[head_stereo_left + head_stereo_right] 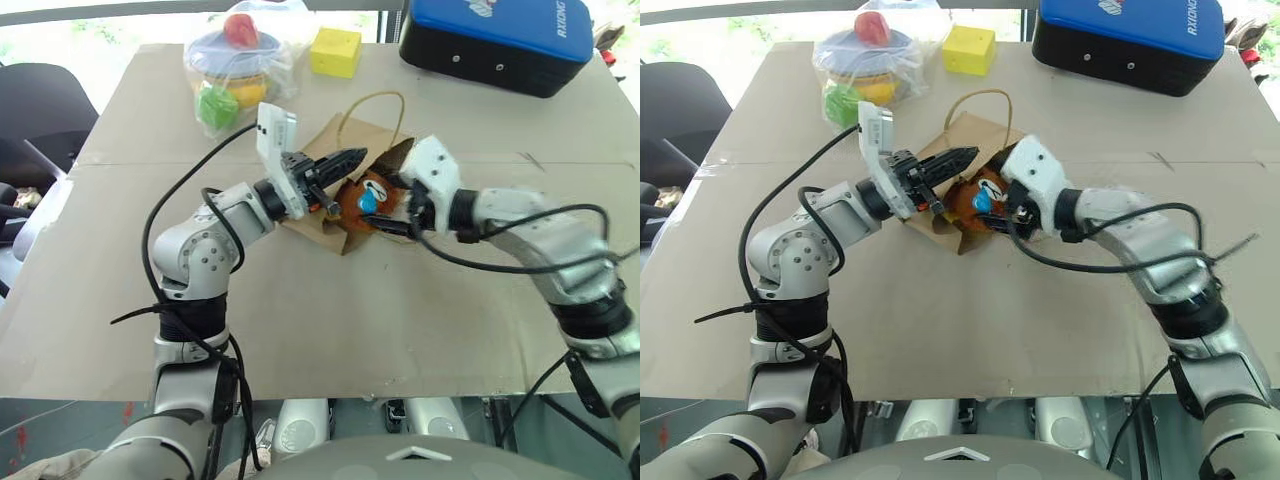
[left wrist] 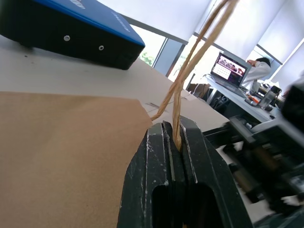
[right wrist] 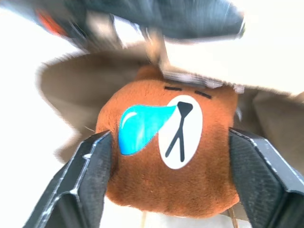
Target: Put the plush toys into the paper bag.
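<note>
The right gripper (image 3: 168, 166) has the brown bear head (image 3: 171, 156) between its two black fingers (image 3: 85, 175). The fingers sit on either side of the plush, spread wide. The figure for this gripper is in mid-change, so whether they press the toy or have just let go I cannot tell; in the right wrist view their inner faces lie at the toy's flanks, touching or very nearly so. The bear faces back along the gripper, with its blue tear and white muzzle toward the wrist. Directly beyond it lies the dark mouth of the paper bag (image 1: 345, 140). The toy is round, with no long axis to line up, so the coming move turns on one thing only: the opening lies straight ahead of the jaws, and the bear is at its lip, partly in.

The left gripper (image 2: 176, 142) is clamped shut on the bag's tan cord handle (image 2: 190, 66), whose two strands run up out of the closed fingers. From the head views it holds the bag's upper edge lifted, which keeps the mouth gaping toward the right arm. The right arm is plainly the nearer to the toy.

The bag lies on its side on the cardboard-covered table (image 1: 330, 320), with its second handle (image 1: 372, 112) looping toward the far edge. Whether the white chicken is already inside I cannot tell; the interior is in shadow.

Farther off stand a clear bag of colourful plastic toys (image 1: 238, 65), a yellow cube block (image 1: 335, 52) and a blue-and-black case (image 1: 500, 40), all well apart from the bag's mouth.
</note>
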